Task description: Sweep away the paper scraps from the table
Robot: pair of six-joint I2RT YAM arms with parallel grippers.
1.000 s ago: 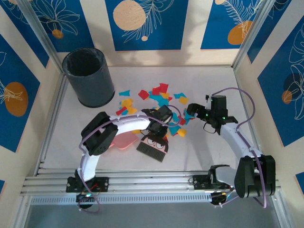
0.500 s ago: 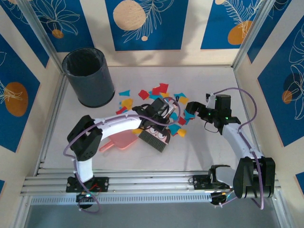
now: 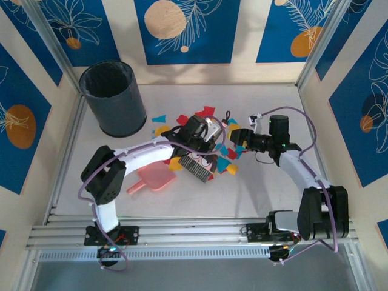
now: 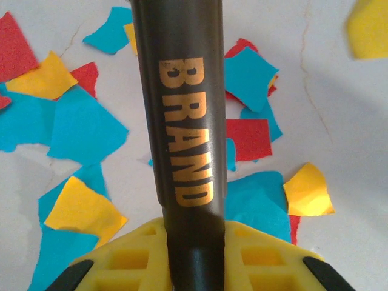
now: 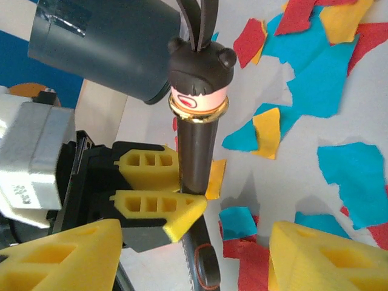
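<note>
Item: paper scraps [image 3: 224, 162], small flat torn bits in red, yellow, orange and cyan. We are finding them lying mid-desk [image 3: 260, 194], their scatter stretching along a 10-to-4 o'clock line, at 3 o'clock from the dark bin [image 3: 114, 97]. The left hand [image 3: 202, 136] is clamping the black brush [image 3: 195, 167], handle pointing to 1 o'clock, bristles to 7. The right hand [image 3: 242, 142], at the scatter's 3 o'clock edge, is standing open, gripping nothing.

Enclosure walls [image 3: 188, 36]: cream panels alternating with blue panels, printed with peach and orange discs and white leaf outlines. Aluminium corner posts [image 3: 53, 48]. Table [image 3: 260, 194]: pale, matte. Slotted aluminium rails [image 3: 194, 233] along near edge. Light soft, even.
</note>
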